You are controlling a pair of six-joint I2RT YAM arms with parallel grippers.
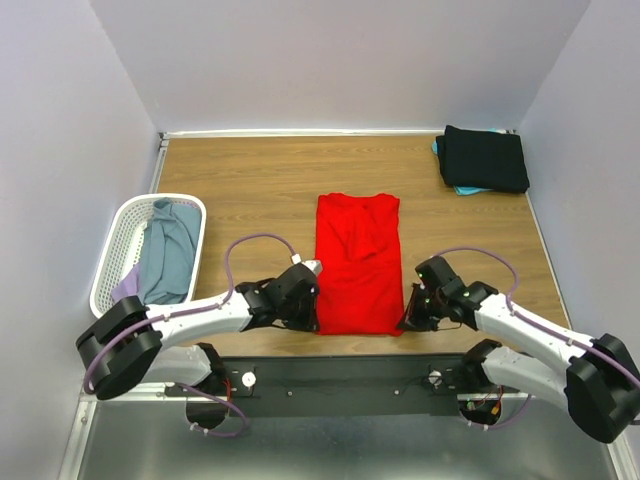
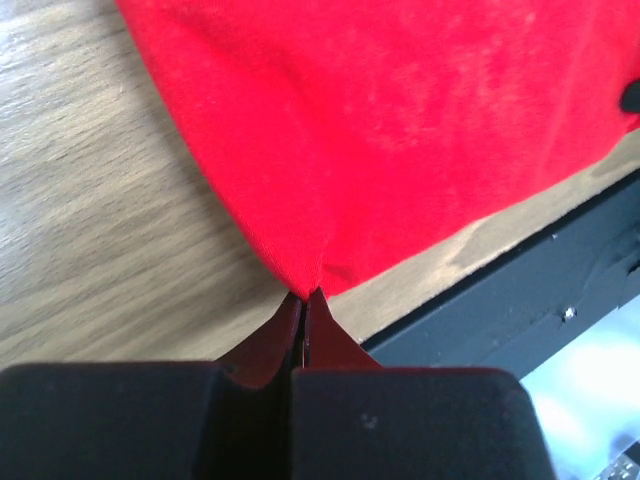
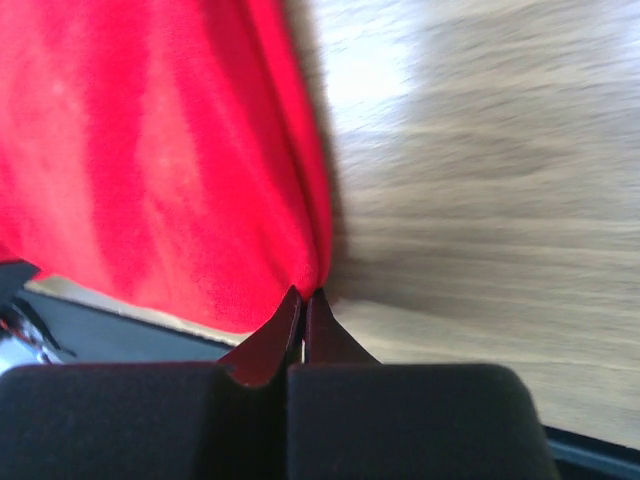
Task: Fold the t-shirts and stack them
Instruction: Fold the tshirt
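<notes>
Pinching near left corner of the red shirt in the closed left gripper, near right corner in the closed right gripper. Lying flat at near middle of the table, with a folded black shirt far right.

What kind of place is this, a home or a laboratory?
Probably a robot test cell: plain walls enclose a wooden table, a left arm and right arm are mounted at its near edge, and a laundry basket and red t-shirt lie on it.
</notes>
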